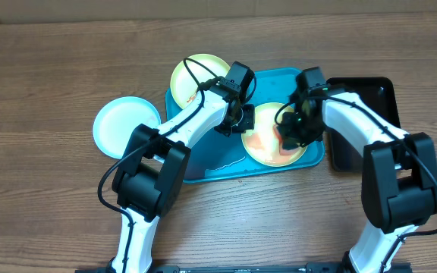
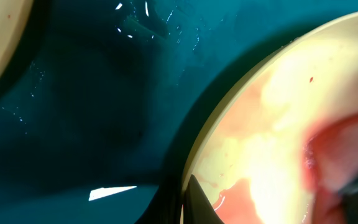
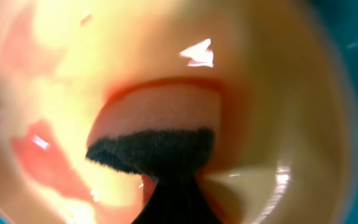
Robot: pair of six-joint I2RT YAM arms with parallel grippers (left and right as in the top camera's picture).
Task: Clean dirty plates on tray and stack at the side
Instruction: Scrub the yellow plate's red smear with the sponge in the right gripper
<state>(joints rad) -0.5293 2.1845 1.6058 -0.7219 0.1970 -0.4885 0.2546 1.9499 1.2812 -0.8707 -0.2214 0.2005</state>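
Note:
A pale yellow-green plate (image 1: 268, 144) smeared with red-orange sauce lies on the right half of the turquoise tray (image 1: 217, 168). My left gripper (image 1: 241, 123) is shut on its left rim, and in the left wrist view the rim (image 2: 194, 149) runs between the dark fingers of the left gripper (image 2: 184, 190). My right gripper (image 1: 290, 135) is shut on a pink sponge (image 3: 157, 124) with a dark scouring face, pressed onto the plate (image 3: 260, 93) in the sauce. A second yellow-green plate (image 1: 196, 78) sits at the tray's far left corner. A pale blue-white plate (image 1: 124, 125) lies on the table left of the tray.
A smaller black tray (image 1: 366, 95) stands right of the turquoise one, under my right arm. Both arms reach over the turquoise tray. Wooden table surrounds the trays.

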